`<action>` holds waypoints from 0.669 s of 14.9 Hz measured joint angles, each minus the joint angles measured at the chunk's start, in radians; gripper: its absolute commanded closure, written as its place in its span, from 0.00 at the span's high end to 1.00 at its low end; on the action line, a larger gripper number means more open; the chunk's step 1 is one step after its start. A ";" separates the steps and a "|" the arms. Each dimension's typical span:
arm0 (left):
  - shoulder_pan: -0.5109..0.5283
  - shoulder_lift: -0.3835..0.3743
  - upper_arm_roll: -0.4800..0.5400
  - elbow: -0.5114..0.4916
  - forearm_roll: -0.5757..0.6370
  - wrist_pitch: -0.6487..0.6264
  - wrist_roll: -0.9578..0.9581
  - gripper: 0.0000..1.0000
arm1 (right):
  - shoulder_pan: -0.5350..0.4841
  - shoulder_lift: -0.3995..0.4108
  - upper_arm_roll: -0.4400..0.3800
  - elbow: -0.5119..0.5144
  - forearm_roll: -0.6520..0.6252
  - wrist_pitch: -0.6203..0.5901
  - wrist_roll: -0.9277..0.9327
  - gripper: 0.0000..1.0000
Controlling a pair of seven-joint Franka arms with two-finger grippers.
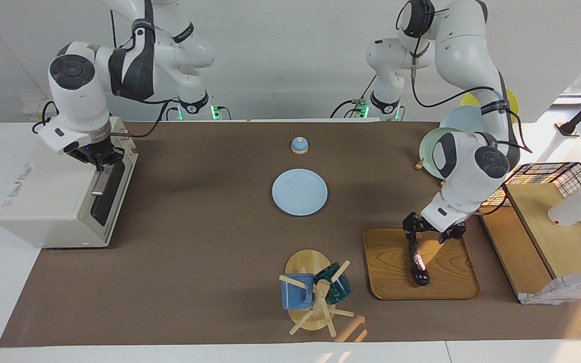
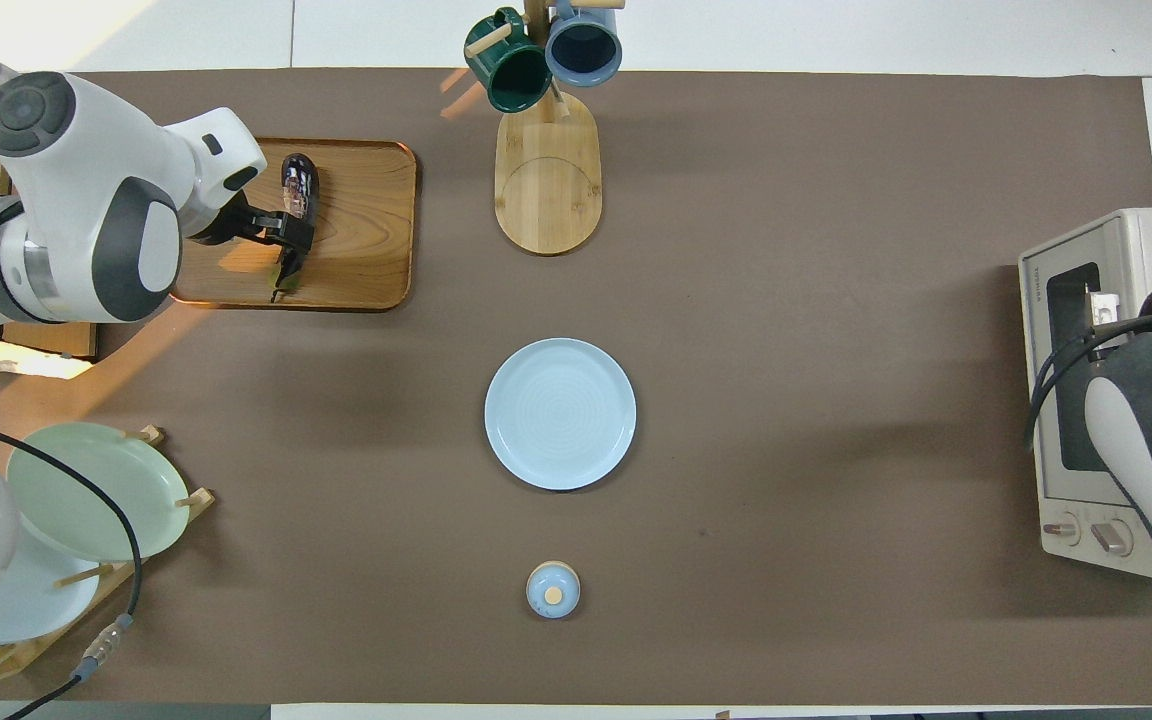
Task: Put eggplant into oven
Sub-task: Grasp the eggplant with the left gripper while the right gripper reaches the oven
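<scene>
The eggplant (image 1: 418,264) is dark, glossy and slender. It lies on the wooden tray (image 1: 452,282) toward the left arm's end of the table, and also shows in the overhead view (image 2: 299,180). My left gripper (image 1: 431,232) is low over the tray with its fingers spread; one finger (image 1: 410,225) is over the eggplant's stem end. The white oven (image 1: 48,201) stands at the right arm's end with its door upright and shut. My right gripper (image 1: 96,159) is at the upper end of the oven's metal handle (image 1: 100,184).
A blue plate (image 1: 299,192) lies mid-table, with a small blue lidded pot (image 1: 299,145) nearer the robots. A mug tree (image 1: 315,292) with two mugs stands beside the tray. A dish rack (image 2: 86,490) with plates and a wire basket (image 1: 568,176) are at the left arm's end.
</scene>
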 measured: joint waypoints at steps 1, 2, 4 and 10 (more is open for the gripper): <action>-0.002 0.014 0.000 0.004 0.000 0.017 0.003 1.00 | -0.003 -0.002 0.001 -0.003 0.000 0.004 -0.004 0.00; -0.004 0.029 0.000 0.009 0.000 0.035 0.004 1.00 | -0.003 -0.003 0.001 -0.005 0.000 0.005 -0.004 0.00; -0.011 0.050 0.000 0.017 0.000 0.064 0.005 1.00 | -0.003 -0.003 0.002 -0.008 0.000 0.010 -0.004 0.00; -0.013 0.065 -0.001 0.021 0.000 0.098 0.038 1.00 | 0.003 -0.003 0.008 -0.027 0.000 0.029 -0.004 0.00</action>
